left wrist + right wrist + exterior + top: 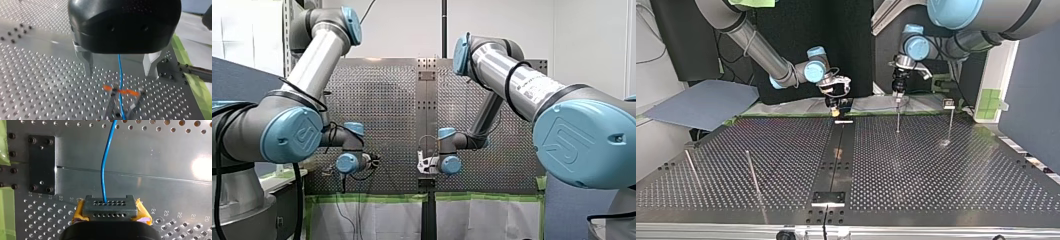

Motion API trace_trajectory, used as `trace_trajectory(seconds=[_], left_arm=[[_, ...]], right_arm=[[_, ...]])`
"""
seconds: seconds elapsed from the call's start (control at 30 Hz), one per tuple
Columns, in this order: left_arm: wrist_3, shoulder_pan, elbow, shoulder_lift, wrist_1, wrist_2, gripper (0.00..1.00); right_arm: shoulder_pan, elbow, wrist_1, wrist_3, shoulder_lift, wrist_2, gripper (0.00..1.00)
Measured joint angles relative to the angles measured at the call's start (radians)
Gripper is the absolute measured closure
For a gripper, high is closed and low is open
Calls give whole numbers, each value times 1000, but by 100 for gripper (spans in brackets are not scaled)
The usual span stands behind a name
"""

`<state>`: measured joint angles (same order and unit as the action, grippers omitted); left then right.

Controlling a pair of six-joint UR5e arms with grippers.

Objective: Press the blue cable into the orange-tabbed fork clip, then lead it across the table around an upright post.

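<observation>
Left gripper (121, 75) is held open above the clip (130, 92), cable (119, 63) passing between its fingers (88, 62); right gripper (110, 206) is clamped on the dark perforated block that the cable enters, upper middle of the top view.

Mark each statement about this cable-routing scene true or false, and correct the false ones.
1. The thin blue cable runs between my left end effector's open metal fingers. True.
2. The orange-tabbed fork clip sits ahead of my right end effector. False: it sits below my left end effector.
3. My right end effector's yellow pads clamp a dark perforated block that the cable enters. True.
4. The perforated metal table carries no upright posts. False: several thin metal posts stand on it.
</observation>
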<state>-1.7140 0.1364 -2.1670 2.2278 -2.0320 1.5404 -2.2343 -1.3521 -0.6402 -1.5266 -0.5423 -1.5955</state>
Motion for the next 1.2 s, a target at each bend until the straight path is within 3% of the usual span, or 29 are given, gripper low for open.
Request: trace_trajectory(seconds=[0.4,0.67,1.07,1.2], left_arm=[[-39,103,102,14,-102,94,0],[-39,170,170,62,-165,161,0],[-25,263,265,111,-182,257,0],[-15,263,298,112,-184,289,0]], right_arm=[[0,0,0,1,1,0,100],[0,0,1,1,3,0,100],[0,0,2,2,7,0,100],[0,0,1,2,8,0,100]])
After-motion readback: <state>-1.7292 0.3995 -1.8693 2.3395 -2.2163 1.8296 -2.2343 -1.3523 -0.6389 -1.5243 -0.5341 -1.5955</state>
